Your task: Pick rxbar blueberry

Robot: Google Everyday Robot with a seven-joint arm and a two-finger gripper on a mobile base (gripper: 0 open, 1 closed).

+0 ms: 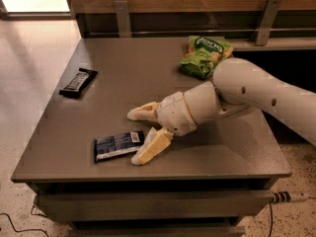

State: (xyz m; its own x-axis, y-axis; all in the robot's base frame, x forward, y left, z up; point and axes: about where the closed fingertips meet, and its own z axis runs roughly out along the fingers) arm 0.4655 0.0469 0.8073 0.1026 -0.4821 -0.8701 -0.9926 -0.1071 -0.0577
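my pincer (144,132) is partly open, nothing in it, low over the surface (237,152), right at the end of the rxbar blueberry (117,145) lying flat near the front edge. guessing I'm angled sideways to straddle it

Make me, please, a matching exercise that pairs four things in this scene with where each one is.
Things:
1. rxbar blueberry
2. small black bar
3. green chip bag
4. gripper

Places on the table:
A. at the far edge, beside the arm's upper section
B. open, at the right end of the dark navy bar, one finger above it and one at its end
C. near the front edge, toward the picture's left
D. near the left edge, farther back

Pairs: 1-C, 2-D, 3-A, 4-B
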